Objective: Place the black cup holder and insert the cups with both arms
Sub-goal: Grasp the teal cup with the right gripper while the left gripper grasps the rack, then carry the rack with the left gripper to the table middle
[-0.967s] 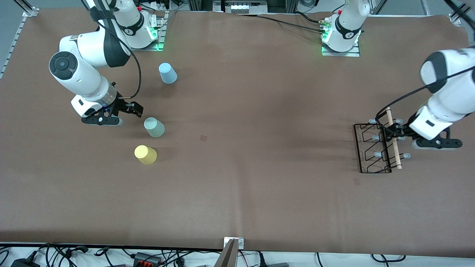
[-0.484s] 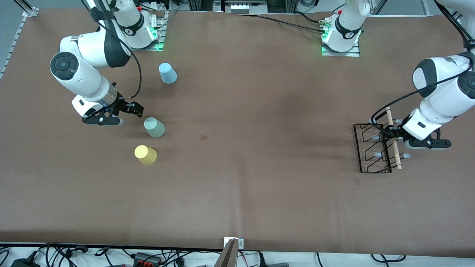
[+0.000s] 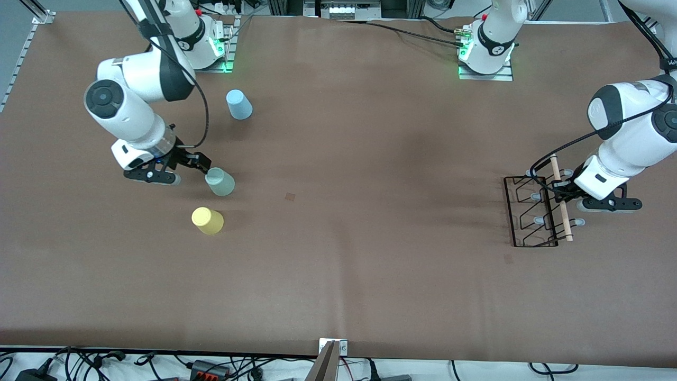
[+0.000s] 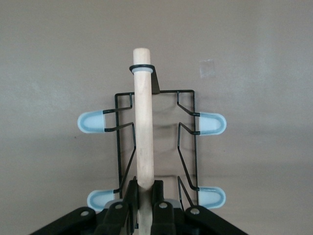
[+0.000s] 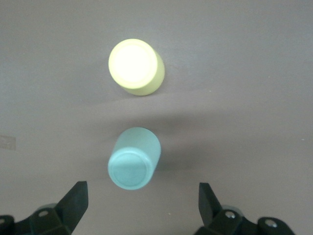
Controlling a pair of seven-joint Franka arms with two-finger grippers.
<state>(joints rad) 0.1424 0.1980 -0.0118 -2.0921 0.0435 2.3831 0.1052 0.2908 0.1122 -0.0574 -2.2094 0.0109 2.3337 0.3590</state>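
The black cup holder [image 3: 537, 210] lies on the bench [image 3: 370, 238] at the left arm's end, its pale-blue-tipped prongs [image 4: 210, 123] spread to either side of the wooden rod [image 4: 143, 117]. The left hand [image 4: 143, 196] is clamped on that rod near its middle; the rod is the one solid bar on the wire frame, so it likely serves as the carrying handle for repositioning.

At the right arm's end, three cups stand upside down on the bench. The right hand [image 5: 142, 200] is fully spread, its fingers still above and short of the pale green cup [image 3: 219, 181], apparently lining up for a side grasp. The yellow cup [image 3: 207, 220] stands nearer the front camera than the green one; the light blue cup [image 3: 239, 104] stands farther.
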